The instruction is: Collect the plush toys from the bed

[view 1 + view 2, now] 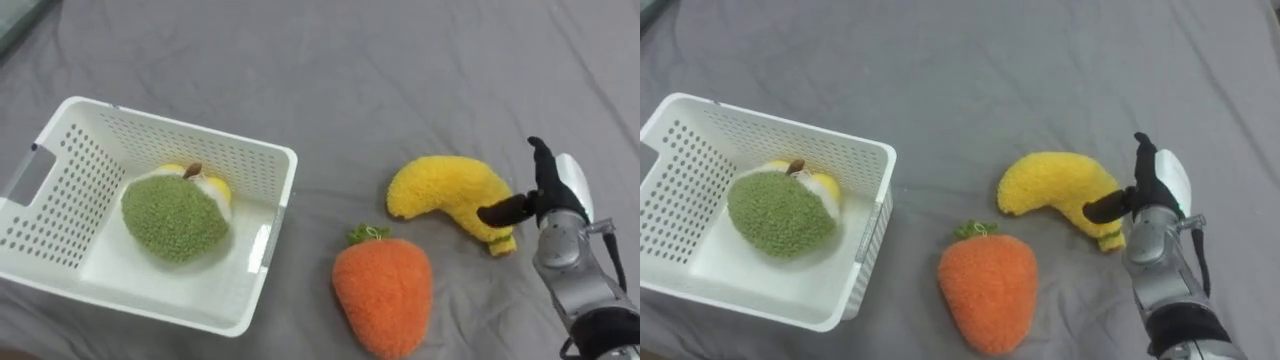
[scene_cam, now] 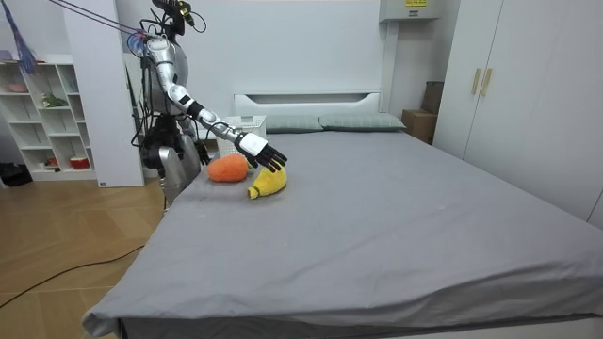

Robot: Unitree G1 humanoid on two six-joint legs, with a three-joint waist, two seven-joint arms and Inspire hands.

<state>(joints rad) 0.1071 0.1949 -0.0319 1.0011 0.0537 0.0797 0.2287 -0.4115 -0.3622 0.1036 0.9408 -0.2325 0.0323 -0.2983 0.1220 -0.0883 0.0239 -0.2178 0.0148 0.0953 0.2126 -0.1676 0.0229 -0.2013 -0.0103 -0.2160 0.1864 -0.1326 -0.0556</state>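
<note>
A yellow plush banana (image 1: pixel 452 194) lies on the grey bed, with an orange plush carrot (image 1: pixel 384 290) just in front of it. A green and yellow plush fruit (image 1: pixel 178 211) sits inside the white perforated basket (image 1: pixel 262 160) at the left. My right hand (image 1: pixel 555 190) is open at the banana's right end, its thumb above it and its fingers straight. In the room view the right hand (image 2: pixel 258 148) reaches over the banana (image 2: pixel 268 183) and carrot (image 2: pixel 227 169) from the bedside where I stand.
The grey bedsheet (image 1: pixel 350 70) stretches flat beyond the toys. Two pillows (image 2: pixel 325 122) and a white headboard (image 2: pixel 306 98) lie at the bed's far end. White shelves (image 2: pixel 42 113) and wardrobes (image 2: pixel 509 85) stand around the room.
</note>
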